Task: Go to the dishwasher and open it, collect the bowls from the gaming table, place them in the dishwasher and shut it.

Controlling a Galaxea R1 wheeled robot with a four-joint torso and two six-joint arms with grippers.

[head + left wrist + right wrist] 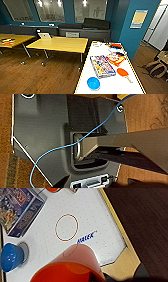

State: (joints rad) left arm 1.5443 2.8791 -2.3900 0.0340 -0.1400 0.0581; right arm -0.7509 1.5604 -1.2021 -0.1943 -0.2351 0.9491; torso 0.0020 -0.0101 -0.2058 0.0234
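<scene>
Bowls first: you can see the blue bowl (93,83) on the near end of the gaming table (110,86), sitting on the white top just near-left of a large colourful board-game box (102,65). In the right wrist view the same blue bowl (11,257) rests on the dotted white surface, and an orange-red bowl (68,267) looms very close to that camera, over the table (95,220) near its yellow edge. Whether your right hand actually grips that orange-red bowl cannot be told; its fingers are not clear. A red circle (66,227) and blue lettering mark the white top beside it.

Further along the table lie an orange paddle (123,73) to the right of the box, a second orange box (115,59) beyond it, and more small items at the far end. To the left stand yellow-topped desks (60,44) on a wooden floor (37,75), with a dark sofa (85,30) against the far blue wall.

Your left wrist view shows the robot's dark plate and a blue cable (75,142) over wooden floor; that hand's state cannot be told.
</scene>
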